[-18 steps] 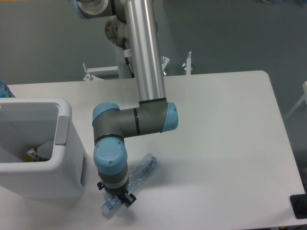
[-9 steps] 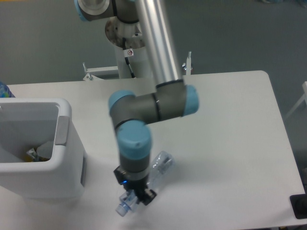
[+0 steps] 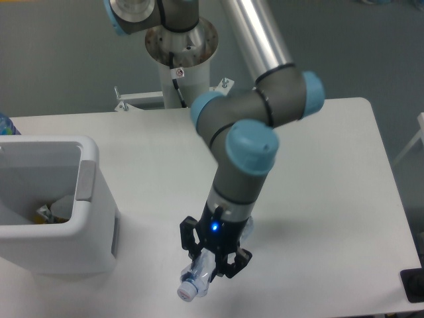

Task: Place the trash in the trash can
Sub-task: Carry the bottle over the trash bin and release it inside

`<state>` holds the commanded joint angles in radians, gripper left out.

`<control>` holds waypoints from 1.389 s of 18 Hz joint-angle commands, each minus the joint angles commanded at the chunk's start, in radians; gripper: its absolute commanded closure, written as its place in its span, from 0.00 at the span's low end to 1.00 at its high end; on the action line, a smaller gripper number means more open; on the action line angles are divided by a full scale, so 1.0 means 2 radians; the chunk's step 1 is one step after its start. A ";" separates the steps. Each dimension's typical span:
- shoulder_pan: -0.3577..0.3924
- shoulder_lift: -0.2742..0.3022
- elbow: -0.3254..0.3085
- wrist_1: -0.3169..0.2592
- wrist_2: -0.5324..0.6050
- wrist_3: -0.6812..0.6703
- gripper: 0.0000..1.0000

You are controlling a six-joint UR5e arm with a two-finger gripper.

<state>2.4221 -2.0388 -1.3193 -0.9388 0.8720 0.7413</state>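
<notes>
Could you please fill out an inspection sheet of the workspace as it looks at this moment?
Surface: white table, bare on its right half.
Job's things: crushed clear bottle held near the front edge, cap end pointing front-left; white trash can at the left, with some pieces inside, not identifiable.
Clutter: a blue-patterned object is cut off at the left edge, behind the can.
Gripper: the gripper is shut on the bottle, black fingers on either side of it, a blue light lit above them.
Cables: a thin cable runs down the arm's base column.
Surroundings: grey floor; metal brackets behind the table; a dark object at the lower right edge.
</notes>
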 joint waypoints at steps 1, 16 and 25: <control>0.002 0.008 0.005 0.000 -0.031 -0.018 0.59; -0.076 0.092 0.028 0.005 -0.154 -0.125 0.59; -0.123 0.091 0.015 0.006 -0.154 -0.126 0.41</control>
<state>2.1752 -1.8577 -1.2900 -0.9265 0.5645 0.4893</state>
